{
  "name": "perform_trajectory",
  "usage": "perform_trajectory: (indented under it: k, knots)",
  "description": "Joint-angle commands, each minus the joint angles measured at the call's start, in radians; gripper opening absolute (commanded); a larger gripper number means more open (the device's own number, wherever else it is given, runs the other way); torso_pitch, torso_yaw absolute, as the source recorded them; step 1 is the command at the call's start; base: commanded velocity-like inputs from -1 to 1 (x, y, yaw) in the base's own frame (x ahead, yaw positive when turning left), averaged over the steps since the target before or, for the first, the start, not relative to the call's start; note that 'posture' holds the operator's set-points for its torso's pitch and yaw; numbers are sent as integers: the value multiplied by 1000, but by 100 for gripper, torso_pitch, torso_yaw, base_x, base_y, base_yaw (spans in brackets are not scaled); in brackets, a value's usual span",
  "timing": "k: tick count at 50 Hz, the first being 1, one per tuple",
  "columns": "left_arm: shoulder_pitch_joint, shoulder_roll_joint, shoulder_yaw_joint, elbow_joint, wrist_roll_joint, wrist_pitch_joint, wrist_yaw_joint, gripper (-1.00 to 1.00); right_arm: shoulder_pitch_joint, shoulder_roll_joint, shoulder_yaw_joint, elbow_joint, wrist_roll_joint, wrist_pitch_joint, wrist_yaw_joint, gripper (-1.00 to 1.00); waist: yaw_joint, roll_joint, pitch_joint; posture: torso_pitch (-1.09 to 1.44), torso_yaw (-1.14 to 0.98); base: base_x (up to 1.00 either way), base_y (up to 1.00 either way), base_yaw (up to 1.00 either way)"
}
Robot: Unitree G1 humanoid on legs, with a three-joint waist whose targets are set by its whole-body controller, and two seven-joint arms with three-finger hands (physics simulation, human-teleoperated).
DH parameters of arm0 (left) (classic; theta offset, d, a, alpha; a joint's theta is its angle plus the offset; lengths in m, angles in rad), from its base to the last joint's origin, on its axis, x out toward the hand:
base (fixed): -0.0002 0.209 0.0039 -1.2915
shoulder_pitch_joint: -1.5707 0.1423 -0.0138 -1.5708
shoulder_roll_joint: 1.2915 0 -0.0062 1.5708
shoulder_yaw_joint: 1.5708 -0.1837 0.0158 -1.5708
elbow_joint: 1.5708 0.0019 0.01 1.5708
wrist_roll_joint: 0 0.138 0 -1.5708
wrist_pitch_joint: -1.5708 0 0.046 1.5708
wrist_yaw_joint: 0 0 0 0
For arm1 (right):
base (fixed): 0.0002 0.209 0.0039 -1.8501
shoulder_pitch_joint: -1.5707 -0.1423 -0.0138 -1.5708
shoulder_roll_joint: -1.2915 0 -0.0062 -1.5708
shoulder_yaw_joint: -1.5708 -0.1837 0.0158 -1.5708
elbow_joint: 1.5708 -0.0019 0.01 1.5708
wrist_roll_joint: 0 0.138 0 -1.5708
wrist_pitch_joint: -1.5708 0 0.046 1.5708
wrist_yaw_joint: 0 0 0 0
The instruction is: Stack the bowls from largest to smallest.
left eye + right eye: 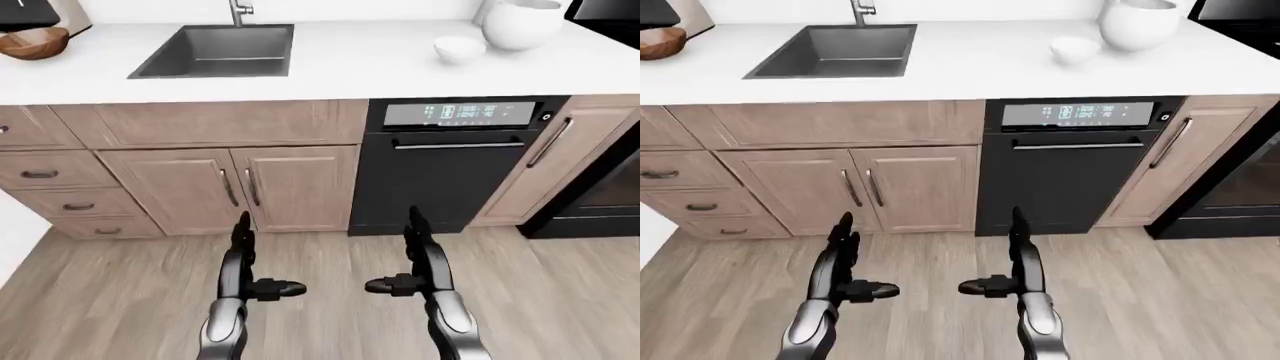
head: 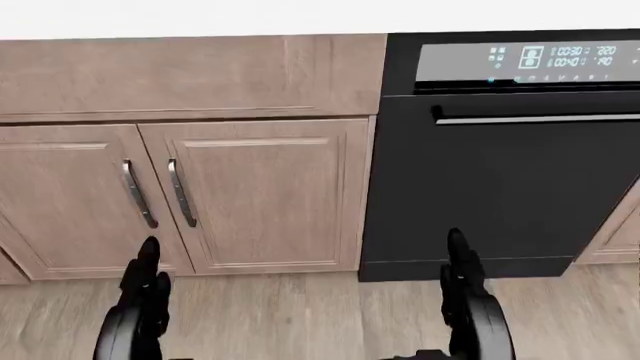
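Taking the sink [image 1: 215, 49] as the landmark, sunk in the white counter [image 1: 350, 67] in the eye views: far to its left, at the counter's left edge, sits a brown wooden bowl [image 1: 33, 42], partly cut off by the frame. Directly below the sink are two wooden cabinet doors [image 1: 235, 187] with paired metal handles, and left of those a column of drawers [image 1: 60, 195]. Low in the views, below the sink and over the wood floor [image 1: 130, 300], the left hand [image 1: 248, 259] hangs empty, fingers extended upward and thumb pointing inward, gripping nothing. Right of it, the right hand [image 1: 415, 259] mirrors that pose, likewise released and empty. Right of the sink and under the counter stands a black dishwasher [image 1: 450, 169] with a lit display. On the counter well to the sink's right rests a small white bowl [image 1: 459, 49], and just beside it, farther right, a larger white bowl [image 1: 522, 22]; the two stand separate, unstacked.
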Motion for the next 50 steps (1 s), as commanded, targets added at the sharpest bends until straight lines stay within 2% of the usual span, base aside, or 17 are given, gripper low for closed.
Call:
perform_trajectory:
  k: [1,3,5,7,12,17,18,19,29,38,43,44,46,47,48,49,50]
  knots:
    - [-59,6,4,-80,-1,-22,7,100,-20,-3,-5,-118,5,-29,-8,100,-2,-8,-1,0,0,0,0,0]
    - [-56,6,0,-91,1,-7,4,100,-55,-22,-25,-299,26,192,-6,100,6,-2,-65,0,0,0,0,0]
    - [-59,6,4,-107,-5,14,5,100,-67,-23,-35,-311,28,209,-7,100,7,-8,-21,0,0,0,0,0]
    - [-45,0,-6,-160,5,44,17,100,-94,-20,-35,-220,23,136,-9,100,7,-8,-66,0,0,0,0,0]
    - [-38,-9,-23,-267,8,137,26,100,-91,-21,-29,-269,18,173,-19,100,7,-12,-84,0,0,0,0,0]
    - [-94,-5,-18,-372,-14,275,28,100,-104,-38,-21,-308,-17,176,0,100,10,-7,-87,0,0,0,0,0]
    - [-108,-3,-16,-398,-17,310,31,100,-122,-45,-27,-315,-25,202,7,100,10,-6,-87,0,0,0,0,0]
    - [-121,0,-15,-421,-17,339,32,100,-120,-25,-11,-520,-29,399,-17,100,10,-6,-88,0,0,0,0,0]
    - [-270,19,7,-640,-49,647,51,100,-248,-45,-51,-652,-9,621,-25,100,11,-8,-94,0,0,0,0,0]
    - [-318,41,42,-689,-102,714,73,100,-283,-47,-51,-770,33,732,-55,100,7,2,-89,0,0,0,3,0]
    - [-311,48,42,-688,-106,704,73,100,-273,-38,-42,-767,73,712,-51,100,29,-76,-69,0,0,0,57,20]
    - [-315,50,47,-704,-110,721,75,100,-281,-40,-41,-765,74,715,-54,100,14,-25,-73,0,0,0,0,100]
    - [-322,54,52,-717,-115,737,77,100,-284,-42,-42,-780,81,729,-57,100,0,37,-42,0,0,0,0,100]
    - [-322,54,52,-723,-117,742,78,100,-285,-43,-40,-787,82,736,-59,100,-3,78,-44,0,0,0,0,100]
    - [-322,55,52,-727,-118,745,78,100,-284,-44,-38,-787,83,735,-58,100,26,136,-73,0,0,0,0,100]
    - [-319,56,49,-731,-118,746,77,100,-285,-44,-35,-787,83,734,-58,100,35,55,-47,0,0,0,0,100]
    - [-317,56,47,-734,-118,748,76,100,-287,-44,-31,-790,84,736,-57,100,41,63,-62,0,0,1,0,100]
